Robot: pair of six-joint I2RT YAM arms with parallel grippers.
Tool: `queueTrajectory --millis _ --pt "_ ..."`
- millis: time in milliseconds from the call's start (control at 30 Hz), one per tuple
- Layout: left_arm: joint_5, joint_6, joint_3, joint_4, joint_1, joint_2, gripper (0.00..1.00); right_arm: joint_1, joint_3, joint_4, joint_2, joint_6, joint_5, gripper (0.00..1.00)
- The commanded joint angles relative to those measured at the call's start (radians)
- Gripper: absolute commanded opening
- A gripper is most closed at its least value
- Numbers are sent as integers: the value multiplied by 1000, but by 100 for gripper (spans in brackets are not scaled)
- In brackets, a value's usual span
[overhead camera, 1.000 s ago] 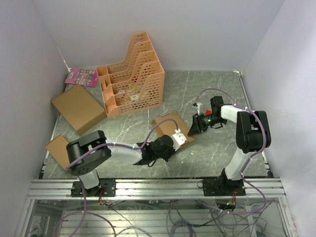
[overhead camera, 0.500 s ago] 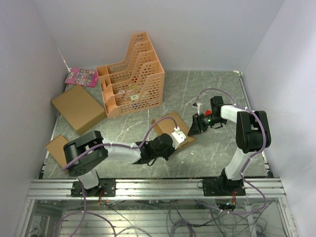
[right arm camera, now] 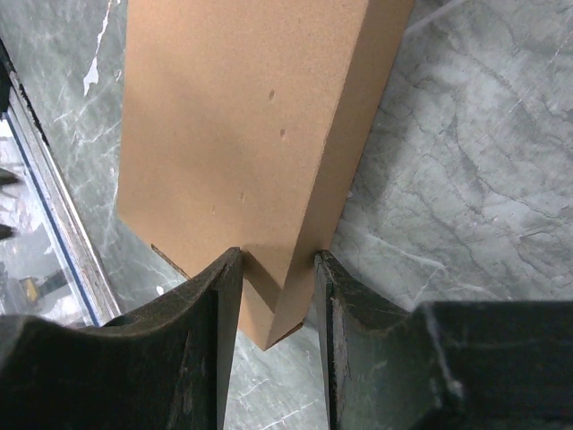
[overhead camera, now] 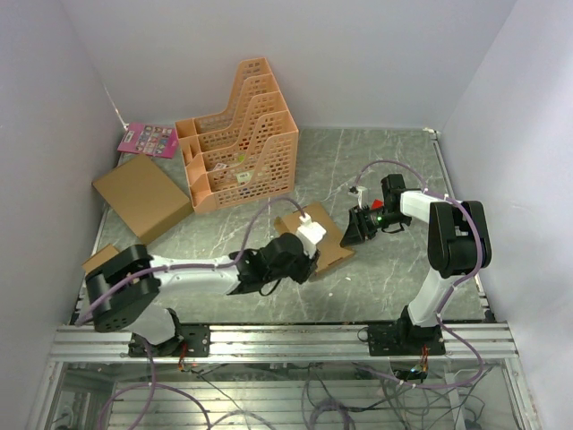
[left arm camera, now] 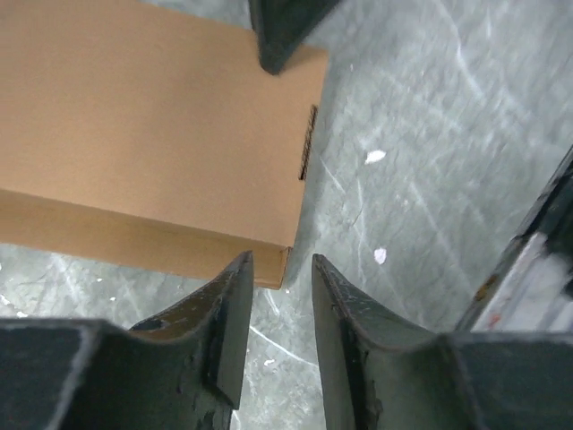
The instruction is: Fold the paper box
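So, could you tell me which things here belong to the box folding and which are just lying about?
Job in hand: paper box; left gripper; right gripper.
Lying about: peach file rack; larger flat box; smaller box; pink card.

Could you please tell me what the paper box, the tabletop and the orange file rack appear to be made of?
The paper box: brown cardboard, matte, with creased edges. The tabletop: grey, white-veined, marble-look; stone or laminate, unclear. The orange file rack: likely moulded plastic, uniformly perforated walls.
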State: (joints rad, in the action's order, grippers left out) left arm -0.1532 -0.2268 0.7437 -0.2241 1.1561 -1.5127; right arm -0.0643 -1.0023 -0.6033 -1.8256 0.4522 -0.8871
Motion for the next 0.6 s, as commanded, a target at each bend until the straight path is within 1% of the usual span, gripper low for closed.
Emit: queueTrajectory --millis 0,133,233,300,400,467,567 --pt "34 -230 2 55 -74 127 46 -15 9 -9 -24 25 79 37" --pt "109 -443 -125 -56 -180 248 69 -15 8 -9 -22 25 80 37" --pt "99 -611 -240 -146 -214 338 80 -15 8 -8 -20 23 81 37" --pt "72 -694 -293 -188 -216 366 82 -15 8 -8 -20 23 80 37" --pt "63 -792 -340 -229 -214 352 82 -14 8 -8 -23 23 81 37" --pt "53 -843 -372 -300 -198 316 82 -15 8 -7 -23 22 79 37" --pt "-5 -902 -394 -378 -152 237 83 -15 8 -8 -23 22 81 37"
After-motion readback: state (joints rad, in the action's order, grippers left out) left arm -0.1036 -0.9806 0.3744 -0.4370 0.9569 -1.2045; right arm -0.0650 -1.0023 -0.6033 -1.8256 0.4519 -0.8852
